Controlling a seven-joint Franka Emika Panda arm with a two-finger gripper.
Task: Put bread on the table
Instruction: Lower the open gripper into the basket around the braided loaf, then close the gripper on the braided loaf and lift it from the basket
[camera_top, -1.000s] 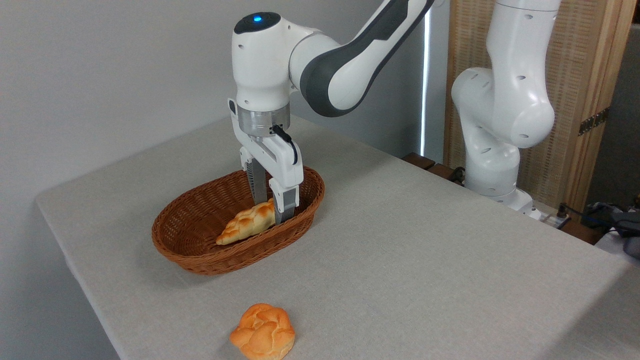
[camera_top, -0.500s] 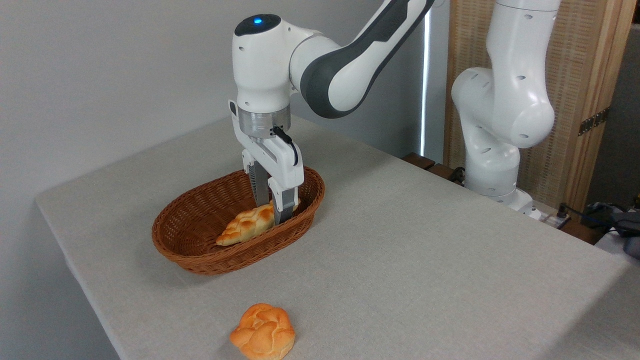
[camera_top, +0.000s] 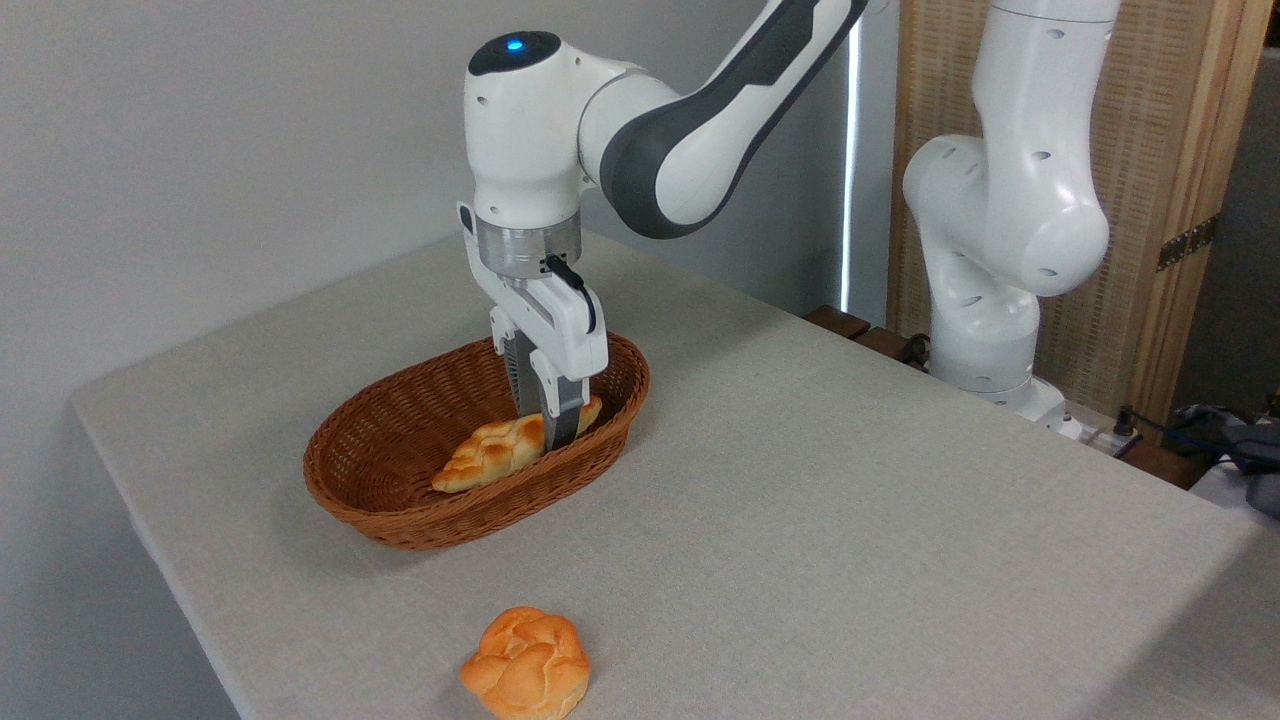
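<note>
The braided golden bread (camera_top: 487, 455) lies inside the brown wicker basket (camera_top: 372, 505) on the left half of the table (camera_top: 850, 520). Its left tip points at the basket's near rim, and its right end pokes out behind my fingers. My gripper (camera_top: 548, 432) reaches straight down into the basket's right half. The two fingers are closing around the loaf near its right end. The bread still rests low in the basket.
A round orange knotted bun (camera_top: 525, 665) sits on the cloth near the table's front edge. The arm's white base (camera_top: 985, 330) stands off the table's far right side, in front of a wooden screen (camera_top: 1150, 150). Cables lie at the right edge.
The fingers have drawn closer together around the loaf. The bread's right end now shows behind the fingers.
</note>
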